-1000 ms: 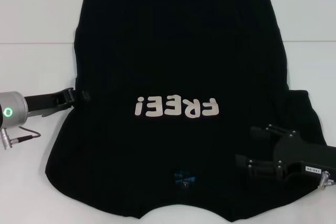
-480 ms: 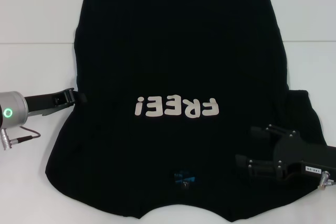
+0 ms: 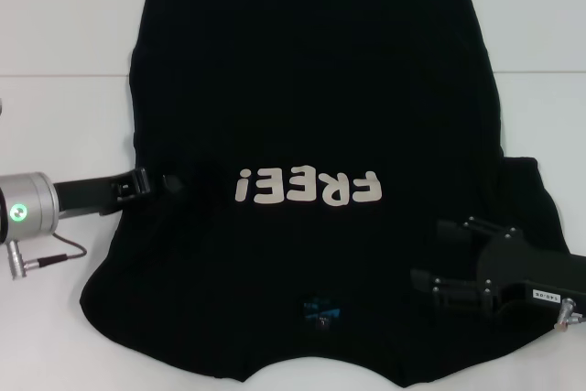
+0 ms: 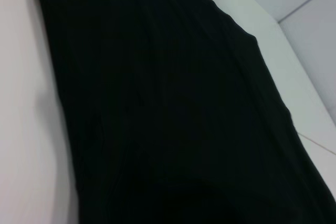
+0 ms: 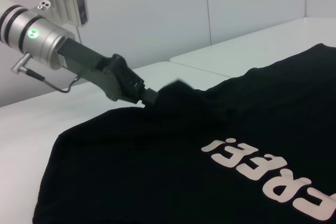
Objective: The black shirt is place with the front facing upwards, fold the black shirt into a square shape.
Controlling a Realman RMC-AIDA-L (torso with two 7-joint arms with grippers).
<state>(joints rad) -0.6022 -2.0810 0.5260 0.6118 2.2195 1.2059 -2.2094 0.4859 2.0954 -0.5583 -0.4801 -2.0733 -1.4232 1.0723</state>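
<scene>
1. The shirt (image 3: 311, 89) lies flat across the table (image 3: 64, 34) and fills most of the head view, from the top edge down to the bottom edge. Its cream lettering (image 3: 307, 189) sits just below the middle, and the small blue label (image 3: 320, 309) is near the bottom centre.
2. My left gripper (image 3: 174, 183) reaches in from the middle left of the head view. Its tip is over the shirt's left side, just left of the lettering.
3. In the right wrist view, my left gripper (image 5: 149, 97) meets a raised fold of cloth at upper centre. The fabric bunches up around the tip and hides my fingers. It looks pinched onto the shirt there, though I cannot make out the finger gap itself.
4. A thin cable (image 3: 46, 258) loops from my left wrist above the table, at the left edge of the head view.
5. My right gripper (image 3: 438, 258) rests low at the lower right of the head view, over the shirt's right sleeve. Black on black, its fingers can still be seen apart.
6. The left wrist view shows only shirt (image 4: 168, 108), with white table along both sides.
</scene>
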